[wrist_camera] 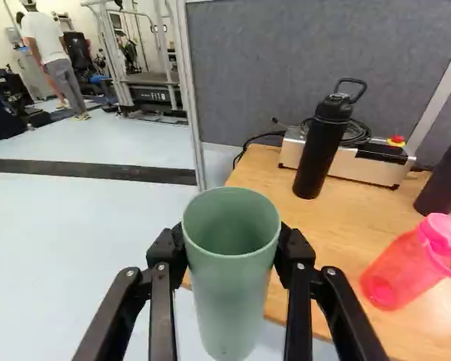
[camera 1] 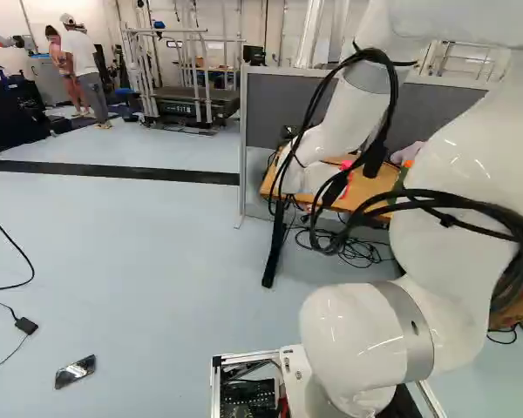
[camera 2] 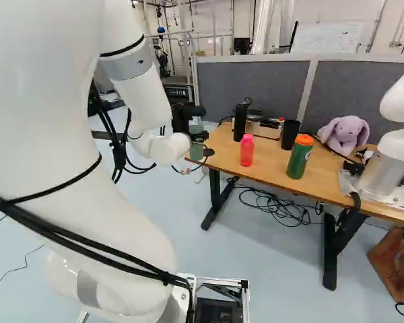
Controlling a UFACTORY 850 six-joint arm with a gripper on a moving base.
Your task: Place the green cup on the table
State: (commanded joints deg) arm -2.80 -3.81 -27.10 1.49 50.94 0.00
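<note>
Green cup: a tall, tapering, pale green cup (wrist_camera: 233, 301) is standing between the two fingers of the claw, its open mouth facing upward and its narrower base pointing down.
Claw: the black two-fingered gripper (camera 2: 186, 118) is pinching the cup from two opposite sides, one finger pressing on each flank just below the rim.
Cup and table: the cup is hanging in the air by the near left corner of the light wooden table (camera 2: 269, 166), with the floor showing around its lower part.
Pink bottle: a translucent pink plastic bottle (camera 2: 246, 151) is standing on the left part of the table, near the front edge.
Black bottle: a tall black flask with a loop handle (wrist_camera: 321, 154) is standing farther back, to the left of the pink bottle.
Metal box: a silvery box with a red button (wrist_camera: 346, 161) is lying behind the flask, dark cable coiling on top.
Black cup: a dark tapered cup (camera 2: 290, 134) is standing to the right of the box.
Green bottle: a green bottle with an orange lid (camera 2: 299, 158) is standing right of the pink one.
Plush: a lilac long-eared soft toy (camera 2: 345, 133) is sitting far right, before the grey fabric partition (camera 2: 363, 87).
</note>
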